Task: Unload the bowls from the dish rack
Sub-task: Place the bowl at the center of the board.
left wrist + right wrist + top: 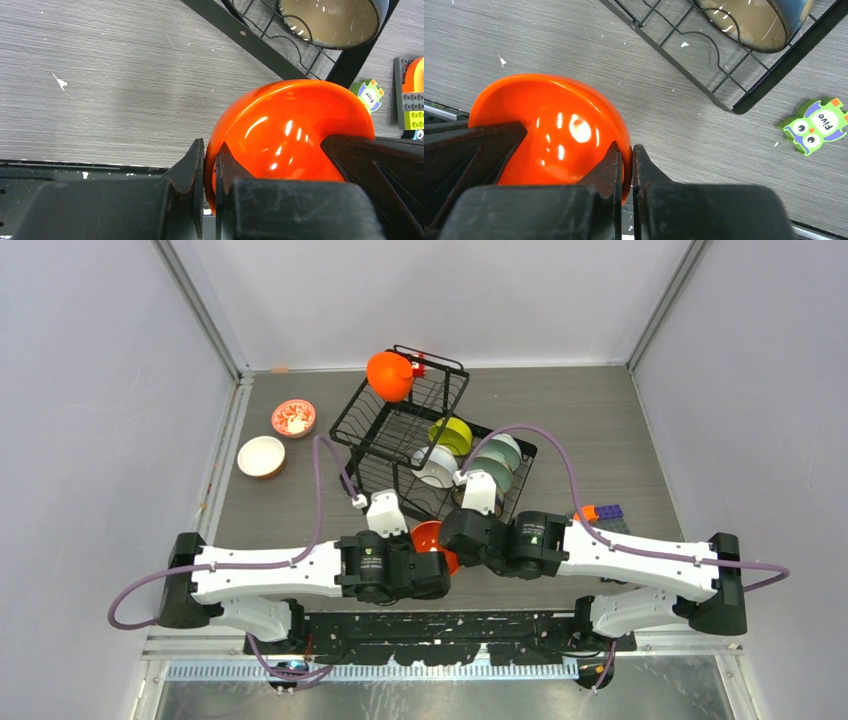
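In front of the black wire dish rack point(395, 440), the left tool point(211, 150) and the right tool point(625, 150) are both clenching the thin rim of a glossy orange bowl point(430, 538), on opposite sides. It is looking light, stiff and slippery; the rim seems the best hold.

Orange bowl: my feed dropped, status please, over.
Left gripper shut on orange bowl rim. Right gripper shut on it too. Bowl out of dish rack; nothing blocking.

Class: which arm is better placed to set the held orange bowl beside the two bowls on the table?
Likely left: its jaws grip the orange bowl; the white bowl and red-patterned bowl lie on its side.
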You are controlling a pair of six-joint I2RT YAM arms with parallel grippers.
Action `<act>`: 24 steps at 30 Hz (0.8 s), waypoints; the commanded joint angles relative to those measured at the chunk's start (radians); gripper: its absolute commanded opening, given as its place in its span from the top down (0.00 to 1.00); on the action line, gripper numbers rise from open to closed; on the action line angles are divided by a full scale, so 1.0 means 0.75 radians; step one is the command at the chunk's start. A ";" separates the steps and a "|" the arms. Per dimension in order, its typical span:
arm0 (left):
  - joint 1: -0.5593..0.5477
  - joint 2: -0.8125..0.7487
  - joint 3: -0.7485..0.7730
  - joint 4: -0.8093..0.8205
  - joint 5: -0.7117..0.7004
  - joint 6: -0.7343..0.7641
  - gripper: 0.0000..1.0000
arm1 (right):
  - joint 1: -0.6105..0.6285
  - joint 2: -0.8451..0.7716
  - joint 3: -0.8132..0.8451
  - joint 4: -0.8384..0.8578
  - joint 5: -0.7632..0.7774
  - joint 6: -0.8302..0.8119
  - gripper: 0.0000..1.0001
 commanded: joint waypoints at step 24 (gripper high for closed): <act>0.170 -0.642 -0.053 0.020 -0.396 0.673 1.00 | 0.013 -0.484 0.054 0.129 -0.141 -0.295 0.04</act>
